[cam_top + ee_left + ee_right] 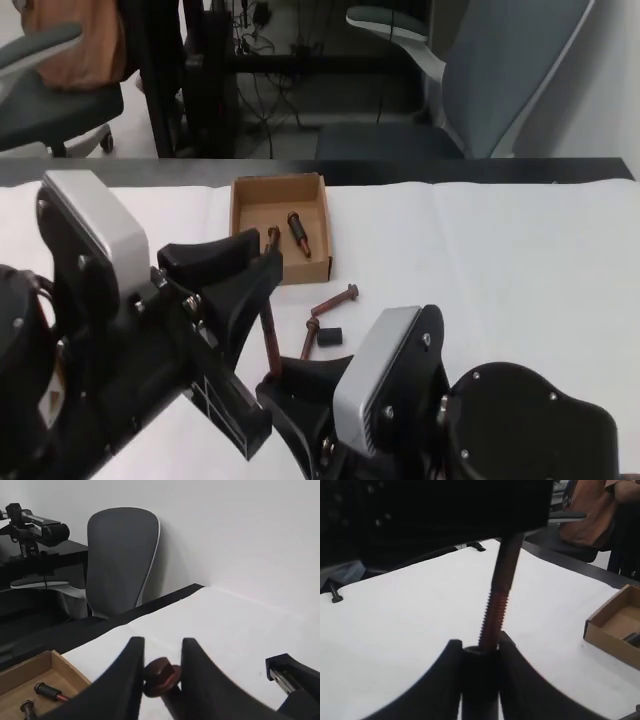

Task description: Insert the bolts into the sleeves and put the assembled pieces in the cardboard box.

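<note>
right gripper (pixel 479 642) pinches sleeve (pixel 479 661), left gripper (pixel 161 641) pinches bolt (pixel 160 676) head
bolt tip at sleeve mouth, lower centre of high view; likely stiff, light, slick metal, best held by head and sleeve sides

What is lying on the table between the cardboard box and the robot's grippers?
A loose bolt, another bolt and a black sleeve lie on the white cloth there, seen in the high view.

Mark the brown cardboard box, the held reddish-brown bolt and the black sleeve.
Brown cardboard box (pixel 308 268): high view, near wall.
Reddish-brown metal bolt (pixel 161 676): left wrist view, hex head.
Black cylindrical sleeve (pixel 479 680): right wrist view, side wall.
</note>
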